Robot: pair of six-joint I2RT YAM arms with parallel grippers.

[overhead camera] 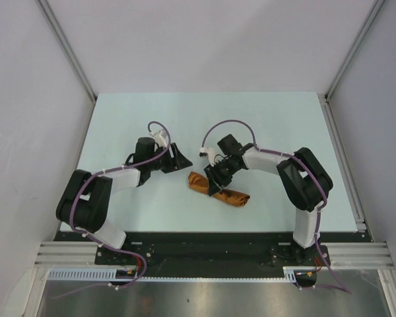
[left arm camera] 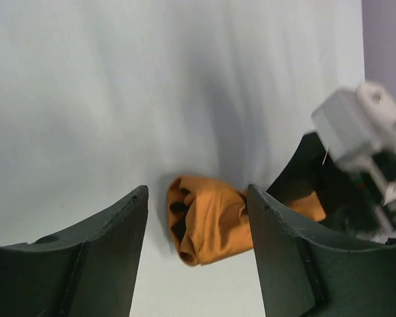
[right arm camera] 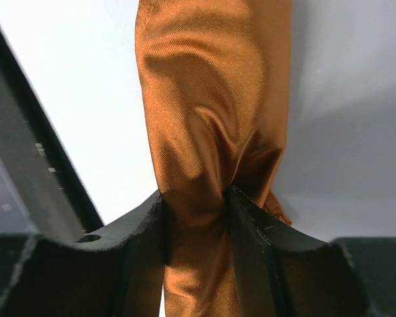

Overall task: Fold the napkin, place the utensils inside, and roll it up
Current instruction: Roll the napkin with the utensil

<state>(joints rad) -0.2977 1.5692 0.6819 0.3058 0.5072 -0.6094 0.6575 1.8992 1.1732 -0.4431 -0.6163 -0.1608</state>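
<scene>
While the right tool [right arm camera: 195, 193] is clamped on the rolled rust-orange shiny cloth napkin [overhead camera: 218, 190] at the frame's centre, the left tool [left arm camera: 197, 195], its jaws apart, should, I think, pinch the loose end gently so nothing unwinds.

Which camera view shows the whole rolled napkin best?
The top external view: the napkin lies there as one roll, with both ends visible. The left wrist view shows mainly one end. The right wrist view shows only its middle, close up, pinched by the right gripper.
</scene>
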